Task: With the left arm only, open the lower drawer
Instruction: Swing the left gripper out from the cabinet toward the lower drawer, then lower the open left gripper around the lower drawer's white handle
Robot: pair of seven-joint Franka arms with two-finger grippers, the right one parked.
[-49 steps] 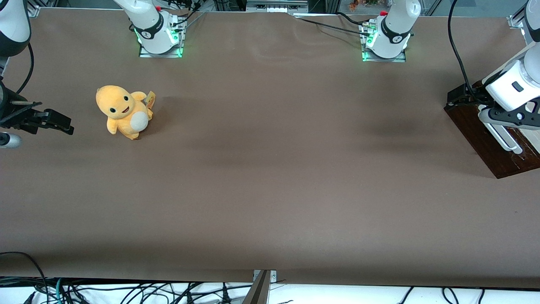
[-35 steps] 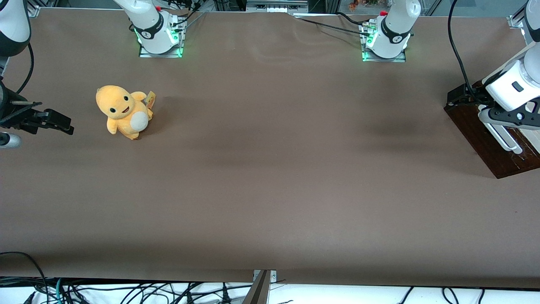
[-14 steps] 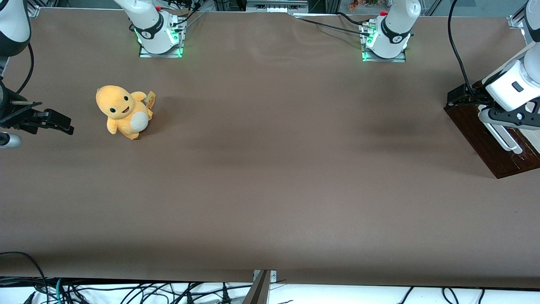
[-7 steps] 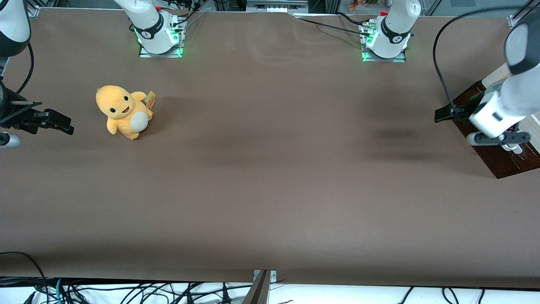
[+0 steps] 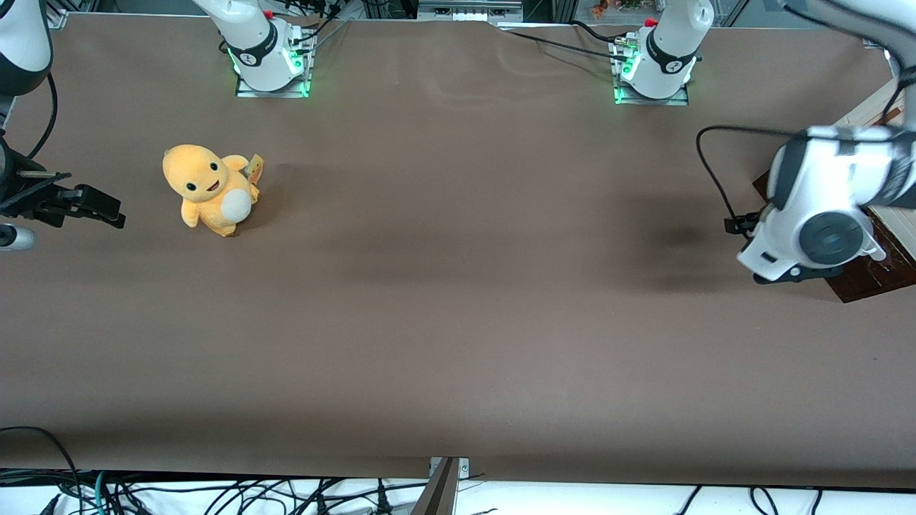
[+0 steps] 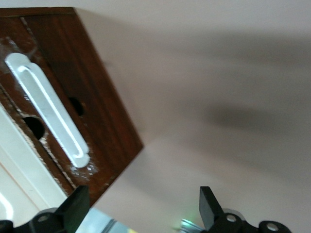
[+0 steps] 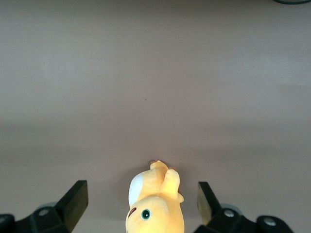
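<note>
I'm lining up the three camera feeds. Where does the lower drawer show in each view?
Front view: the lower drawer is at the working arm's end of the table, mostly hidden by the left arm.
Left wrist view: its dark front with the white bar handle; the open gripper is off it.
Right wrist view: not in it.
Shared landmark: the brown table.

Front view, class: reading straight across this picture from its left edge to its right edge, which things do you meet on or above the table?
Parked arm's black pincer → yellow plush toy → left arm, its open pincer near the lower drawer at the working arm's end of the table.
</note>
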